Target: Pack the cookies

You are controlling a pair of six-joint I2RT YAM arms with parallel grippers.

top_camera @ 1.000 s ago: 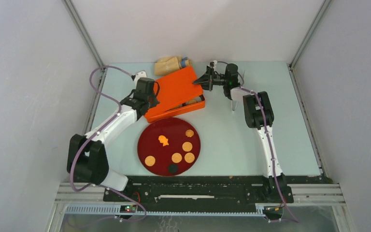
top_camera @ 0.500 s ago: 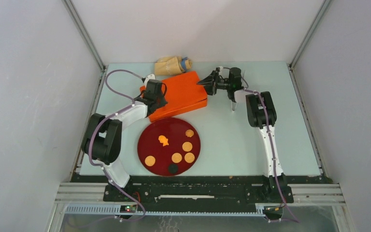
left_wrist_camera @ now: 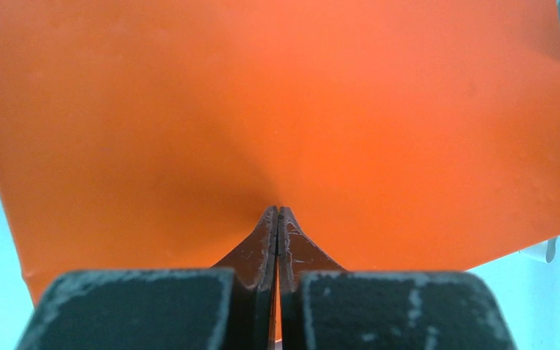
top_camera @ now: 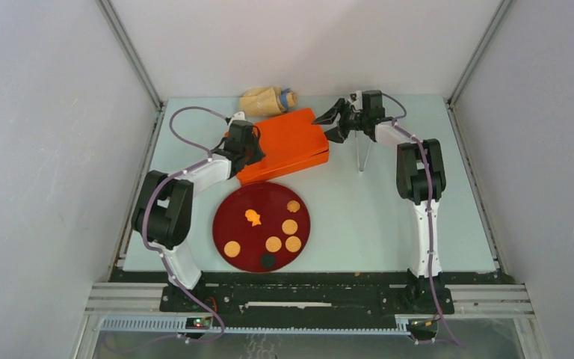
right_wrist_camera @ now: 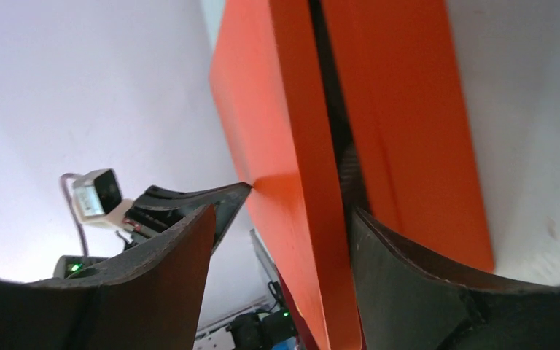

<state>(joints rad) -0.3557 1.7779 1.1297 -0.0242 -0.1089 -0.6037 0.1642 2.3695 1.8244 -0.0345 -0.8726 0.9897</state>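
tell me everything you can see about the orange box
The orange box is a flat, plastic-looking rectangle with rounded corners, lying skewed on the table behind the plate. It is closed, a dark seam running along its side. The shut left hand touches its top; the open right hand straddles its far right edge.

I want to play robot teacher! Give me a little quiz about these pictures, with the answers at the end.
1. How many cookies lie on the dark red plate? A) five B) seven C) ten
2. Which hand has its fingers pressed together against the orange box?
3. True or false: the box's lid stands wide open.

Key
1. B.
2. The left hand.
3. False. The lid is down, and only a thin gap shows in the right wrist view.
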